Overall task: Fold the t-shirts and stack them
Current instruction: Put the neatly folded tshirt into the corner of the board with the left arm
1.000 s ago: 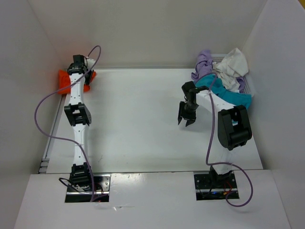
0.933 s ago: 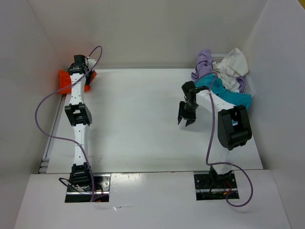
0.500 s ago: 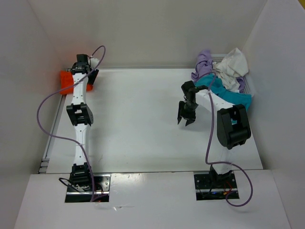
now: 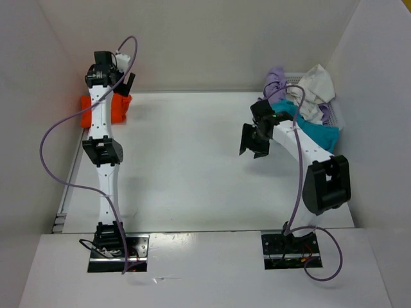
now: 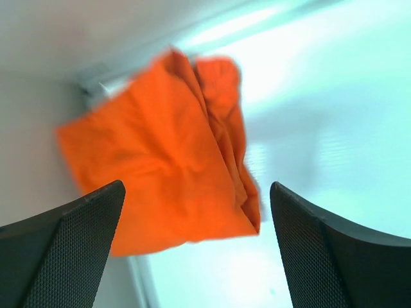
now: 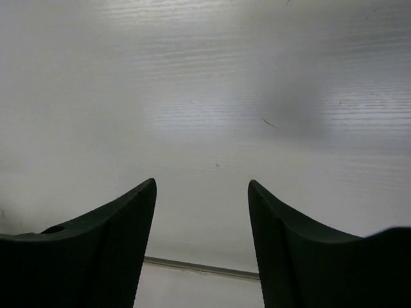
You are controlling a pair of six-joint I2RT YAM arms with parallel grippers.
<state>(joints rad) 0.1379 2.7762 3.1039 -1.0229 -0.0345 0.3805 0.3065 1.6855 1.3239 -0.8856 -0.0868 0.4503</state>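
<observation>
The orange t-shirt (image 5: 160, 160) lies folded on the table (image 4: 186, 167) under your left pincer (image 5: 196, 189), which is released. Your right pincer (image 6: 202, 186) gapes empty.

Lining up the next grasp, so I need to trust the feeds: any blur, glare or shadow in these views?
Left wrist: the orange t-shirt is soft and blurred at its edges, and the table beside it is washed out by bluish glare. Right wrist: sharp enough, bare table with a dim shadow patch at upper right. Top external: sharp and evenly lit, shadows faint.
</observation>
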